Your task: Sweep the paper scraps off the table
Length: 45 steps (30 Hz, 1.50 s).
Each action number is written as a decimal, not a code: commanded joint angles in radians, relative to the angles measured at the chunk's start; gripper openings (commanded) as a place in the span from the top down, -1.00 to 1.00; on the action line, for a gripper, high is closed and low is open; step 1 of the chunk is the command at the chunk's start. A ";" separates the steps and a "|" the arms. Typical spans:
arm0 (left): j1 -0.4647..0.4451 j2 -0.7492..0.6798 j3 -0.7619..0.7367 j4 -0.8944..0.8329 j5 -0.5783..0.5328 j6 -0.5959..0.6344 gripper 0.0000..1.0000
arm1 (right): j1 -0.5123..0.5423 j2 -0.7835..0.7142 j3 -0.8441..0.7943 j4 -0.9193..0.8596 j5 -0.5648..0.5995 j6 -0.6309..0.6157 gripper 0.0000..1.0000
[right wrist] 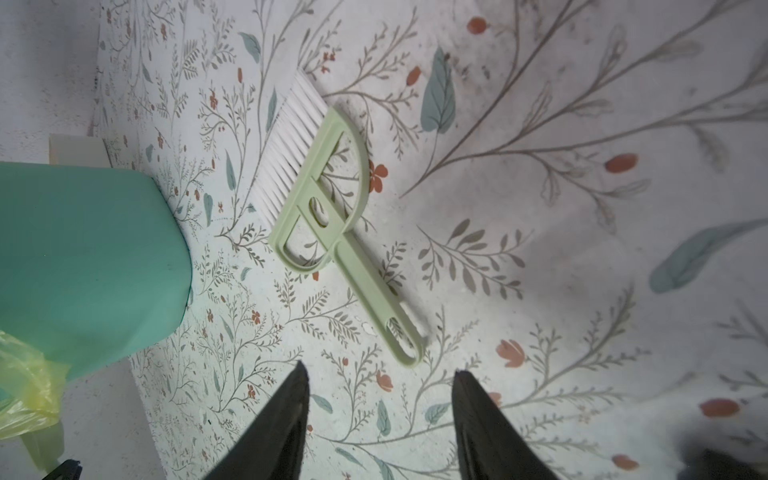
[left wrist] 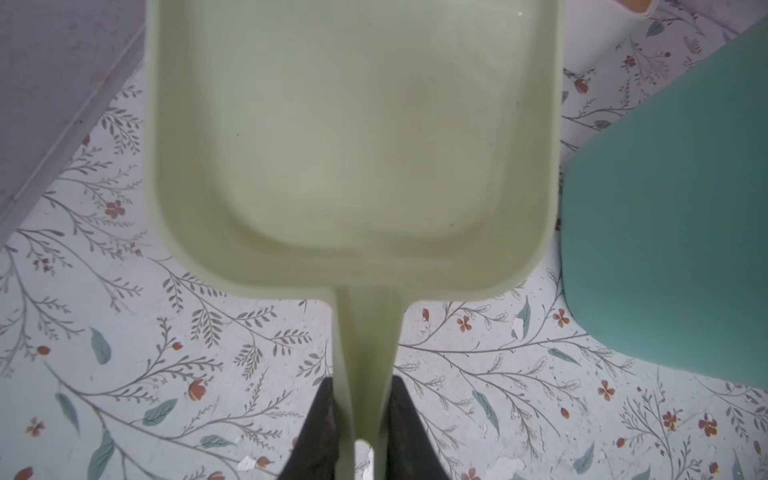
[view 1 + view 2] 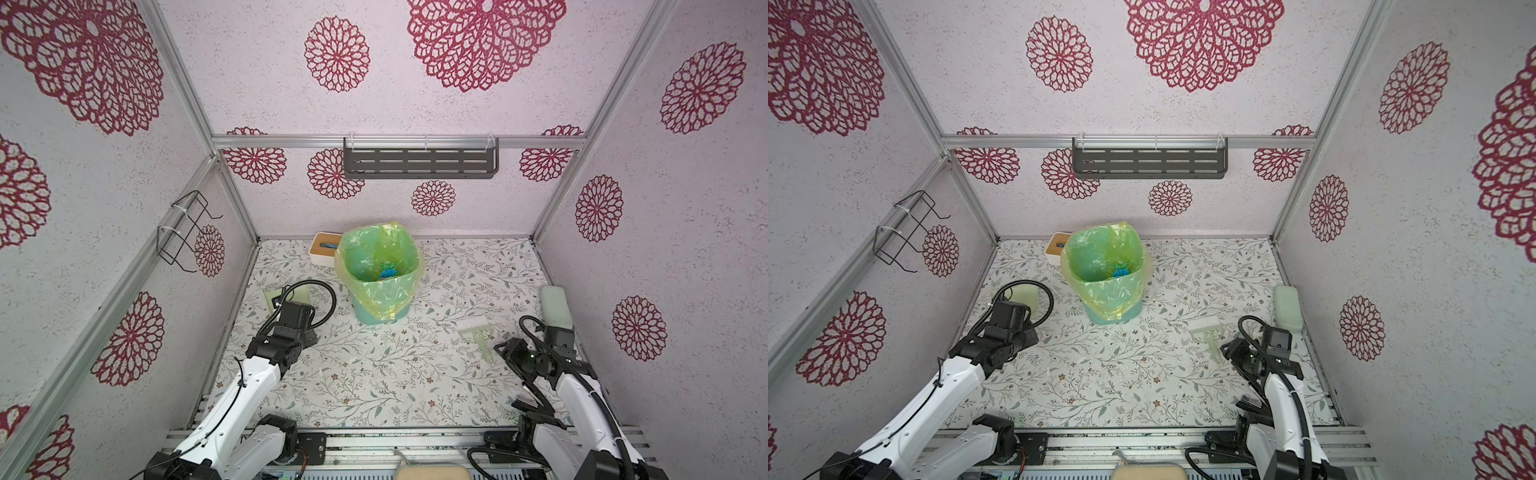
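Your white leaf-printed table (image 3: 374, 395) carries a teal plastic bin (image 3: 374, 319) w/ yellow-green liner (image 3: 374, 291). L gripper (image 2: 362, 380) is clamped on the pale-green plastic dustpan (image 2: 353, 145) by its handle. R gripper (image 1: 380, 370) — jaws apart, holding nothing — sits just short of the flat-lying green white-bristled brush (image 1: 332, 216). Blue paper scraps (image 3: 388, 272) lie inside the bin.

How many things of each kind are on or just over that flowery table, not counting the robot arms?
Bin with liner: 1
Dustpan: 1
Brush: 1
Box with wooden lid: 1
Pale green case: 1
Paper scraps: several small white ones loose on the table; blue ones lie in the bin
Total: 5, plus the loose scraps
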State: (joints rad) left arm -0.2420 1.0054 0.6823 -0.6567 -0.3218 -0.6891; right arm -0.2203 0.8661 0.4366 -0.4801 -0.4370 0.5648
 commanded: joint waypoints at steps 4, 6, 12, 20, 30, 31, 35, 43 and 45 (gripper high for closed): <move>0.009 0.082 -0.048 0.104 0.040 -0.085 0.82 | 0.001 -0.098 0.116 -0.068 0.023 -0.063 -0.35; 0.009 0.115 -0.059 0.124 0.054 -0.097 0.80 | 0.004 -0.088 0.149 -0.086 0.026 -0.086 -0.39; 0.009 0.215 -0.102 0.219 0.115 -0.104 0.79 | 0.009 -0.046 0.215 -0.090 0.046 -0.129 -0.52; 0.005 0.278 -0.113 0.251 0.168 -0.112 0.16 | 0.017 -0.033 0.216 -0.017 0.059 -0.126 -0.65; -0.029 0.069 -0.070 0.166 0.026 -0.043 -0.86 | 0.132 0.032 0.227 0.153 0.229 -0.186 -0.73; -0.028 0.038 -0.064 0.167 0.008 -0.013 -0.91 | 0.161 0.045 0.234 0.173 0.271 -0.207 -0.73; -0.017 -0.028 -0.026 0.158 -0.086 0.117 -0.94 | 0.262 0.108 0.246 0.259 0.433 -0.287 -0.78; 0.011 0.008 0.003 0.358 -0.233 0.324 -0.94 | 0.309 0.244 0.154 0.629 0.621 -0.431 -0.98; 0.037 0.013 -0.020 0.469 -0.234 0.390 -0.94 | 0.309 0.293 0.114 0.746 0.644 -0.468 -0.98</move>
State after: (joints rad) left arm -0.2329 1.0142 0.6712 -0.3588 -0.4877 -0.4313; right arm 0.0860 1.1141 0.5949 0.0429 0.1062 0.1902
